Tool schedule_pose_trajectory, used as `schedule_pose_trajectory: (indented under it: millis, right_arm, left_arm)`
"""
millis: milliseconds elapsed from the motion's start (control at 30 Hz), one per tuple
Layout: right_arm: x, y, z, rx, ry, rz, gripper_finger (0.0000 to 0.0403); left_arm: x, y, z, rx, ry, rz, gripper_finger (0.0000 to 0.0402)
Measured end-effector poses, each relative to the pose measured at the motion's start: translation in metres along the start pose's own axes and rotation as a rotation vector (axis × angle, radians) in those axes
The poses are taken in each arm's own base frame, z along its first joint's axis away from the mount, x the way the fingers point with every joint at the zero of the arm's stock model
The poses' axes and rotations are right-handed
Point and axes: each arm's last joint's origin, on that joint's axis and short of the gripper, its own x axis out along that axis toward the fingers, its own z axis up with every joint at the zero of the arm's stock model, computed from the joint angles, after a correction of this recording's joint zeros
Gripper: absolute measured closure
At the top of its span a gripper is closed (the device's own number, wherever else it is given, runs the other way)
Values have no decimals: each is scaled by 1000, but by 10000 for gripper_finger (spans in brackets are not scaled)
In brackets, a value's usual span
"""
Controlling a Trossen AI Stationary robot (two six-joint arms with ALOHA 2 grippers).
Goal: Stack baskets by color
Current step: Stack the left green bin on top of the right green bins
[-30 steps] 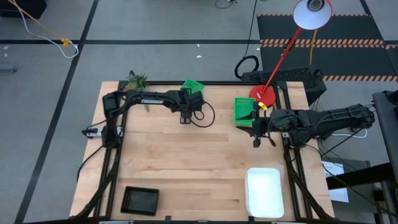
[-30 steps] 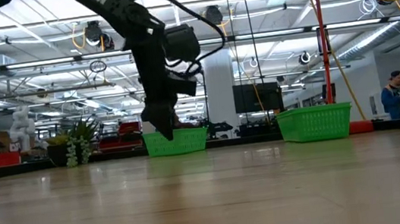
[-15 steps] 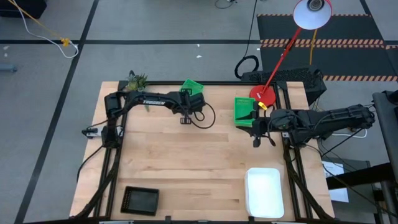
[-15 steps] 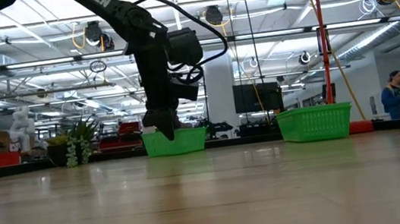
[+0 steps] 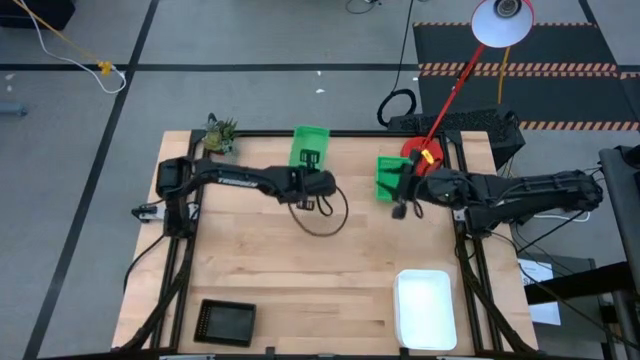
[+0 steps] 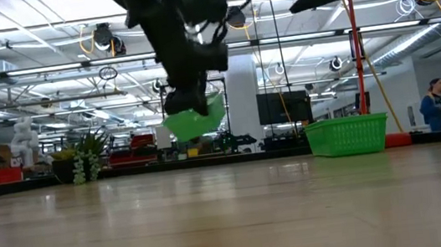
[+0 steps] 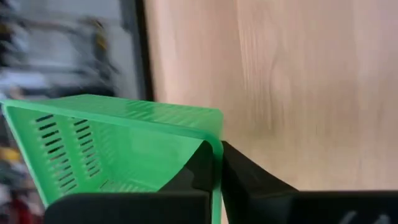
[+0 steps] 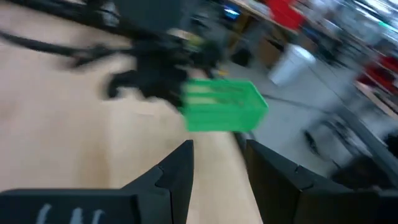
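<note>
A green basket (image 5: 309, 144) hangs above the table's far edge, with my left gripper (image 7: 217, 149) shut on it; the low view shows the green basket (image 6: 195, 120) tilted in the air. A second green basket (image 5: 386, 176) rests on its bottom at the far right, also seen in the low view (image 6: 348, 135). My right gripper (image 8: 217, 163) stands open beside that second basket, touching nothing. A white basket (image 5: 425, 308) lies near the front right and a black basket (image 5: 227, 322) at the front left. My left gripper pinches one side wall of the green basket at its rim (image 7: 217, 134), close to a corner, one finger (image 7: 198, 169) inside the basket and one (image 7: 244, 175) outside. The fingers slant down from the table's near side. The basket is lifted clear of the table and tilted.
A small potted plant (image 5: 218, 132) stands at the far left corner and a red lamp base (image 5: 425, 152) at the far right, its pole rising over the table. Black rails frame the table. A person (image 6: 438, 107) stands far back in the room.
My left gripper has shut on the green basket's wall, then risen and swung a little toward the table's right. The basket, which stood on the table, is now lifted clear and tilted.
</note>
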Motion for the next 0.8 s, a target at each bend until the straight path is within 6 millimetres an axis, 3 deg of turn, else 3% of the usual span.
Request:
schedule_pose_trajectory:
  millis: [167, 400, 800]
  right_arm:
    - [19, -9, 2, 136, 17, -231, 264]
    - [47, 1, 0, 97, 26, -206, 264]
    - [74, 6, 4, -28, -55, -172, 250]
  left_arm:
    - [-24, -21, 26, 152, -93, 161, 393]
    - [-36, -46, 43, 253, -123, 281, 386]
    - [-15, -77, 54, 405, 1, 436, 393]
